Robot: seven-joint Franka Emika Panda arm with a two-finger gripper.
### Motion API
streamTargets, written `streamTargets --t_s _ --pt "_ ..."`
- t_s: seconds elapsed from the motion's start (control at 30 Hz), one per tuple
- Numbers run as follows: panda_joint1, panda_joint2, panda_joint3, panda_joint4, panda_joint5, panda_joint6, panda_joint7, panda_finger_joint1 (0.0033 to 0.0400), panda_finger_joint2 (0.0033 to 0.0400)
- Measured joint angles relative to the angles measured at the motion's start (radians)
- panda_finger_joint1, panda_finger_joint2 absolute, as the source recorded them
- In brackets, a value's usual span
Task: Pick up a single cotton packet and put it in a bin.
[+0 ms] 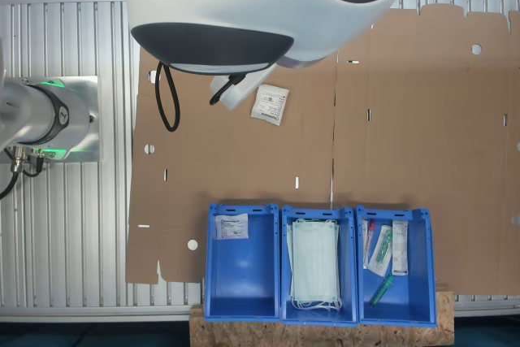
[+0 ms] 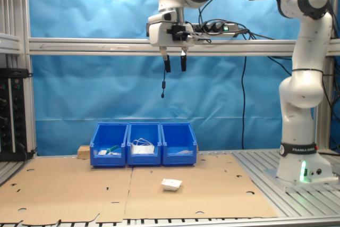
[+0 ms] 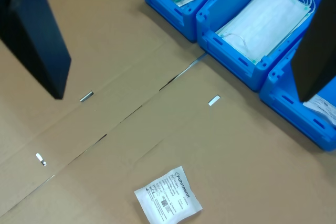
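Observation:
A cotton packet (image 1: 270, 104) (image 2: 171, 184) (image 3: 168, 196), small, white and printed, lies flat on the cardboard sheet in front of the bins. High above it, my gripper (image 2: 175, 63) (image 3: 184, 93) hangs open with nothing between its dark fingers (image 3: 37, 35). The bin (image 1: 241, 282) (image 2: 179, 152) (image 3: 302, 106) is blue and stands at the end of a row of three. A white packet (image 1: 231, 227) lies inside it. In the first exterior view the arm's body covers the gripper.
The middle blue bin (image 1: 318, 310) (image 2: 144, 155) (image 3: 231, 45) holds pale-green masks. The third bin (image 1: 396, 314) (image 2: 109, 155) (image 3: 163, 3) holds syringes and tubes. Brown cardboard (image 1: 406, 119) covers the table. The robot base (image 2: 300, 168) stands at the second exterior view's right.

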Motion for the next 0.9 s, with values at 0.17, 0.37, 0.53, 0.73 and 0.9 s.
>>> streamTargets --t_s 0.17,0.37,0.53,0.73,0.9 --pt "0.0 0.0 0.0 0.0 0.0 0.0 0.0 0.04 0.04" --pt "0.0 0.0 0.0 0.0 0.0 0.0 0.0 0.04 0.04" --pt "0.0 0.0 0.0 -0.002 0.0 0.0 0.0 0.04 0.04" --pt "0.0 0.0 0.0 -0.012 -0.003 0.007 0.0 0.04 0.04" --pt "0.0 0.0 0.002 -0.028 -0.014 0.023 0.0 0.04 0.04"
